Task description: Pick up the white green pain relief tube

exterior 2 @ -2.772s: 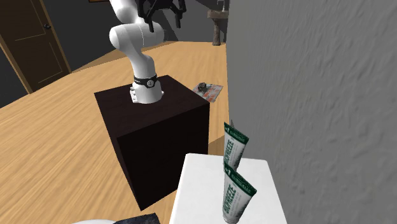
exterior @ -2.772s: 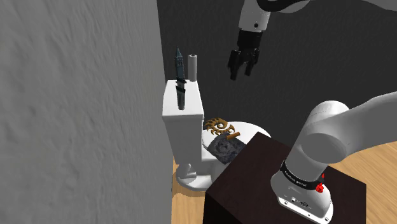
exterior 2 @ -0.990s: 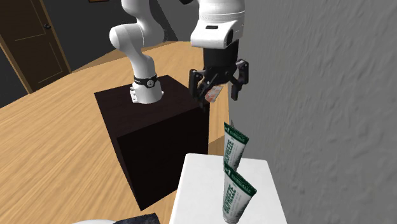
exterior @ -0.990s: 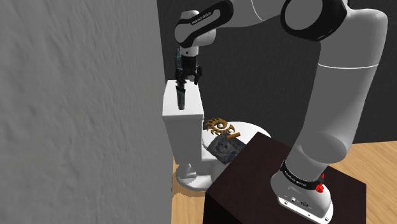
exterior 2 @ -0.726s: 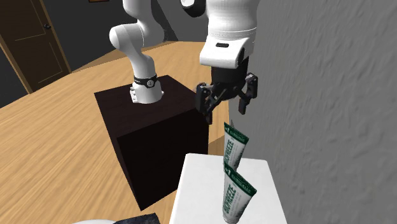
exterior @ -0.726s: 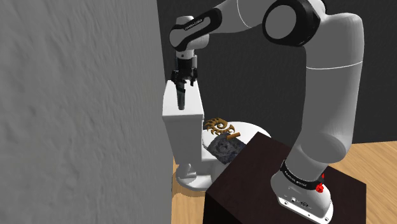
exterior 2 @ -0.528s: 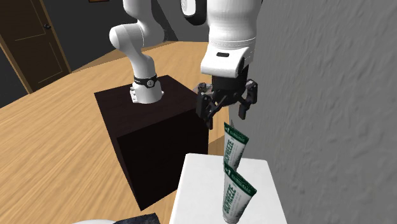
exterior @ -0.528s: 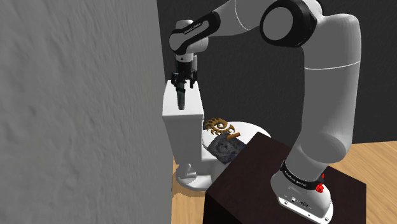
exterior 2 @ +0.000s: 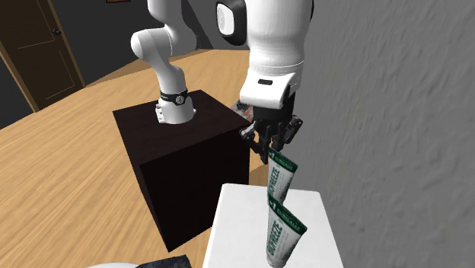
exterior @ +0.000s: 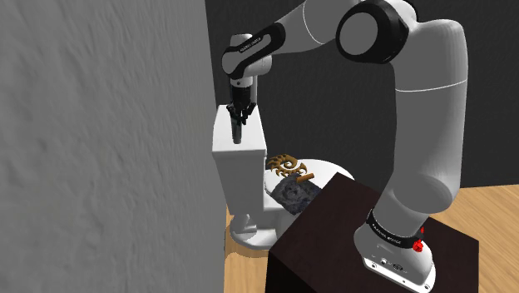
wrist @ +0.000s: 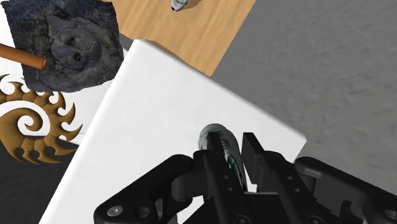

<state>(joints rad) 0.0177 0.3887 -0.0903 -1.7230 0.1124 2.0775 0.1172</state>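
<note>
Most of tube point(wrist: 215, 135) hidden behind fingers point(wrist: 256, 158); spiral ornament point(wrist: 35, 127) cut off

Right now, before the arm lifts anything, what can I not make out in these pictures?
- Top end of the tube: second exterior view, the gripper covers it.
- The tube's print: shoulder view, too dark and small to read.
- A small white thing on the floor: wrist view, cut off by the picture's edge.
</note>
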